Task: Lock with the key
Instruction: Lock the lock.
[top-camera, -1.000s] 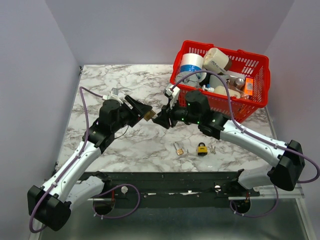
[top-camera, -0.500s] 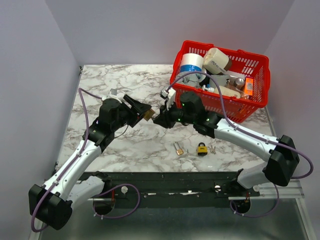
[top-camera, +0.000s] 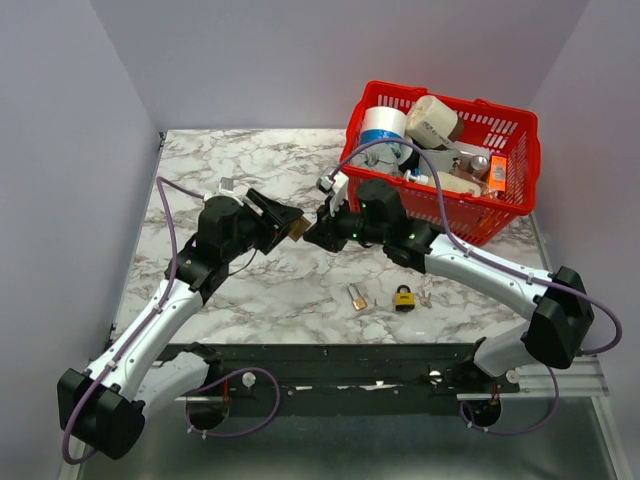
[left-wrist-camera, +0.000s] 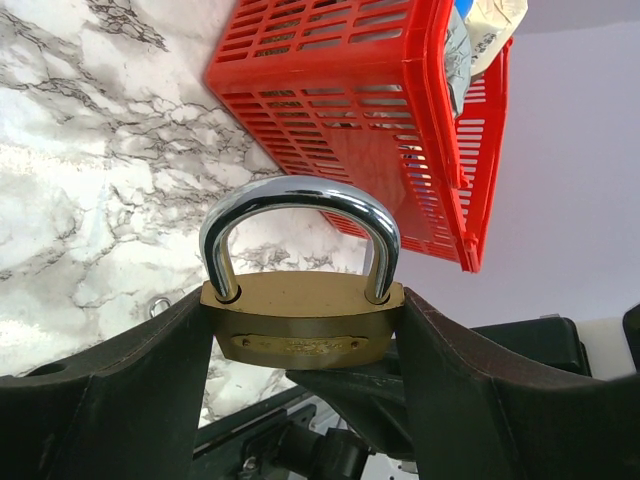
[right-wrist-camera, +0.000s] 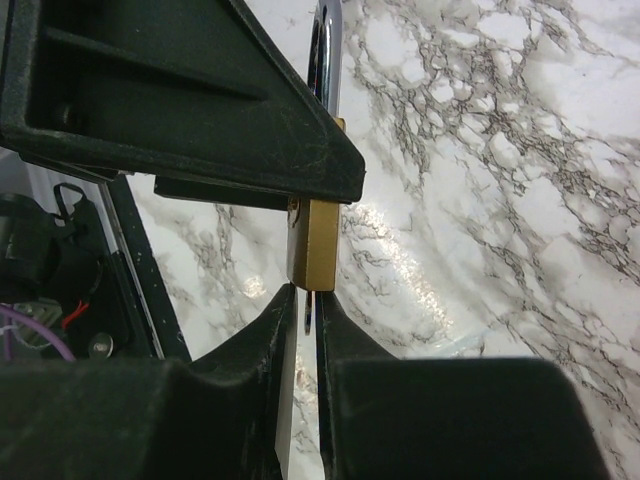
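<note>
- left gripper (top-camera: 282, 222) clamps the brass chrome-shackled padlock (left-wrist-camera: 300, 320)
- right gripper (top-camera: 318, 232) pinches a thin silver key (right-wrist-camera: 310, 303) at its base
- looks partly in, turning's left

Brass-gold padlock (left-wrist-camera: 300, 325) with mirror-chrome shackle (left-wrist-camera: 300, 195) between matte black left fingers (left-wrist-camera: 120, 400), silvery key (right-wrist-camera: 311, 305) between black right fingers (right-wrist-camera: 255, 370), white table (left-wrist-camera: 90, 150) veined grey under both, slotted red basket (left-wrist-camera: 350, 110) beyond the left fingertips, pale lilac wall (left-wrist-camera: 560, 200) behind, purple cables (top-camera: 172, 240) along white arms (top-camera: 150, 335) behind the fingers.
</note>
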